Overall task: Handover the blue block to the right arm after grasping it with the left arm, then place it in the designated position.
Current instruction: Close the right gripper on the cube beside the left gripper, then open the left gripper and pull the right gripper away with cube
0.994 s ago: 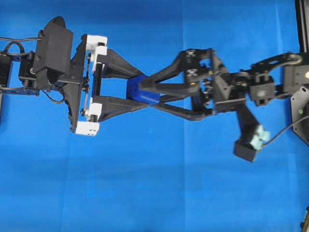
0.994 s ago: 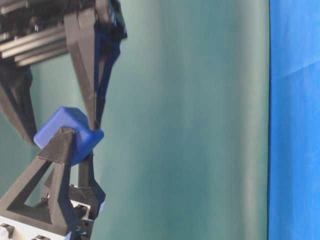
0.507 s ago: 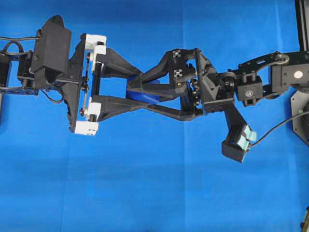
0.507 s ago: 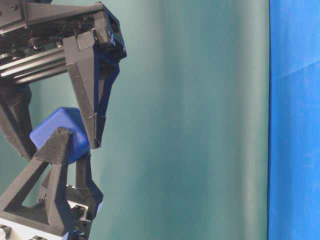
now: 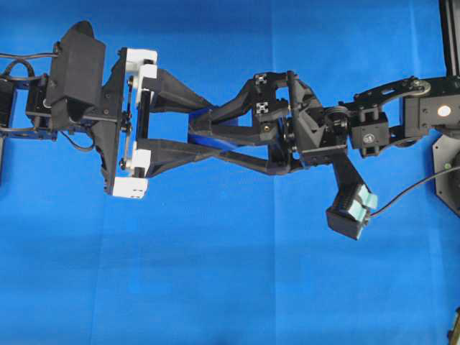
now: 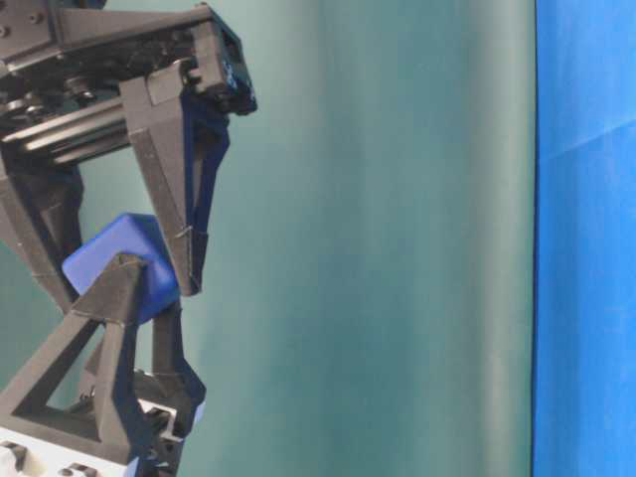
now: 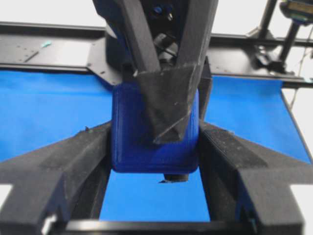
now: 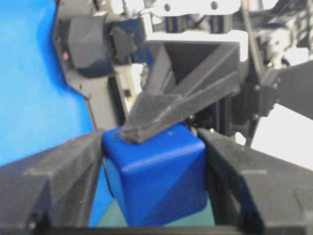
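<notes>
The blue block [image 5: 208, 136] is held in mid-air above the blue cloth, mostly hidden by crossed fingers from overhead. My left gripper [image 5: 215, 133], with white blocks at its finger bases, is shut on it; its fingers press both sides in the left wrist view [image 7: 132, 142]. My right gripper [image 5: 192, 134], all black, reaches in from the right at a right angle. Its fingers touch the block's two other sides in the right wrist view [image 8: 156, 176]. In the table-level view the block [image 6: 109, 260] sits between both pairs of fingers.
The blue cloth [image 5: 230, 273] covers the table under both arms. A black frame rail [image 5: 449, 36] runs along the right edge. The right arm's pale greenish wrist part [image 5: 359, 201] hangs below its forearm. A green backdrop [image 6: 378, 238] fills the table-level view.
My right gripper has moved left onto the block and its fingers have closed in against it. My left gripper has kept still, holding the block.
</notes>
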`<state>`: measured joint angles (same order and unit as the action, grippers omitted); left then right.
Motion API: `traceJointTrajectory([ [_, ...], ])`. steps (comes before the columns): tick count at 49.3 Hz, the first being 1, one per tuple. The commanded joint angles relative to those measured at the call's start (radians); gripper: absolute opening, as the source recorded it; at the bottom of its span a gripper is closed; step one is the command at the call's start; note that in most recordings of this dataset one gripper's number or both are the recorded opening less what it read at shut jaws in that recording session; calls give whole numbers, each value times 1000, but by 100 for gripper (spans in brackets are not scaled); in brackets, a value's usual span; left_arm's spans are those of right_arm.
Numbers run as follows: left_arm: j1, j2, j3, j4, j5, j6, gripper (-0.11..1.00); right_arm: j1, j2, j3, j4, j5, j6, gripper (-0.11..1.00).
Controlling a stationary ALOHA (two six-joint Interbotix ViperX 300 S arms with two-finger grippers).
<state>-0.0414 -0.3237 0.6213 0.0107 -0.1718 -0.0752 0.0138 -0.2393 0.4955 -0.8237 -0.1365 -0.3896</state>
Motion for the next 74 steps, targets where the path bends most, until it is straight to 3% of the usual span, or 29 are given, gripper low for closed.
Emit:
traceJointTrajectory([
  [1,-3,-15,-11,2,2,0,46,-8,-17,-43,2,15,3,52],
  [42,-6,-18,-12,2,-15,-2,47,-9,-28,-34,2,29,6,52],
  [44,-6,-18,-12,2,-23,-2,50,-9,-31,-31,2,29,6,52],
  [49,-12,-20,-11,2,-43,0,78,-9,-32,-29,2,29,9,52],
  [53,-12,-20,-11,2,-46,0,91,-9,-34,-28,3,29,9,52],
  [74,-12,-38,0,2,-46,0,93,-8,-54,-9,5,40,9,52],
])
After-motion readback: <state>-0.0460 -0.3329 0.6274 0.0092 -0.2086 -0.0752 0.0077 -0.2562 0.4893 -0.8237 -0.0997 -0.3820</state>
